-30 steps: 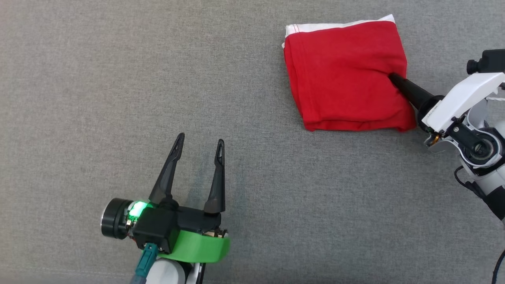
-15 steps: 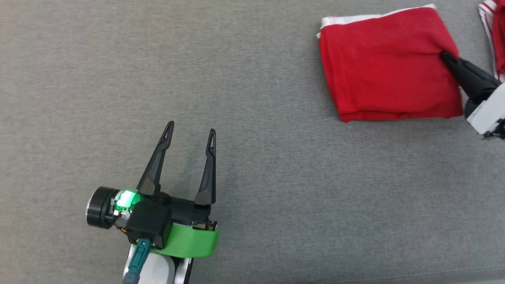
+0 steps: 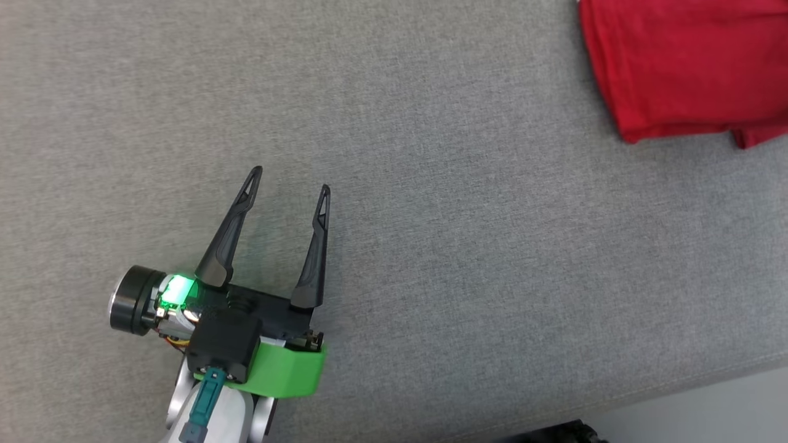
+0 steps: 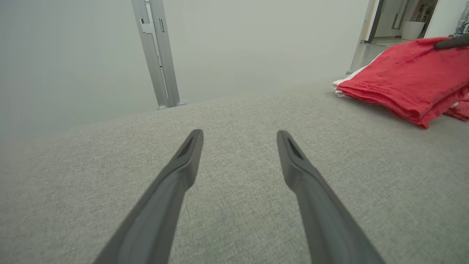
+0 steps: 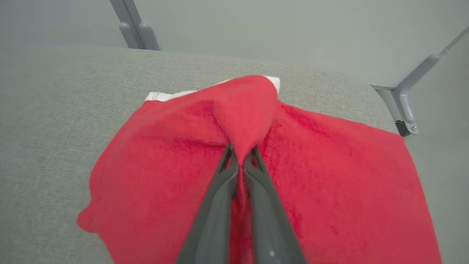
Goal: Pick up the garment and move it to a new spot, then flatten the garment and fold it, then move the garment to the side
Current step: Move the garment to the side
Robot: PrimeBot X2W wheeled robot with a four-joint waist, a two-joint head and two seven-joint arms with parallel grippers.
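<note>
The garment [image 3: 677, 67] is a folded red cloth with a white edge, held up by my right gripper at the top right of the head view over the grey cloth surface [image 3: 462, 246]. In the right wrist view my right gripper [image 5: 240, 156] is shut on a raised pinch of the garment [image 5: 165, 176]. My left gripper [image 3: 290, 181] rests open at the lower left, far from the cloth, with nothing between its fingers. The left wrist view shows that open left gripper [image 4: 239, 135] over bare fabric, the garment [image 4: 406, 84] at the right, and a dark fingertip [image 4: 452, 43] on top of it.
The surface's front edge [image 3: 677, 394] runs along the lower right, with pale floor and a dark object [image 3: 554, 431] beyond it. A grey metal post [image 4: 155, 55] stands behind the surface, and a metal bracket [image 5: 406, 102] sits at its far corner. Another red piece [image 4: 460, 110] lies under the garment's right end.
The head camera has shifted. The garment has travelled right, away from my left gripper, with the right gripper still shut on it; that gripper has left the head view. The left gripper stays open.
</note>
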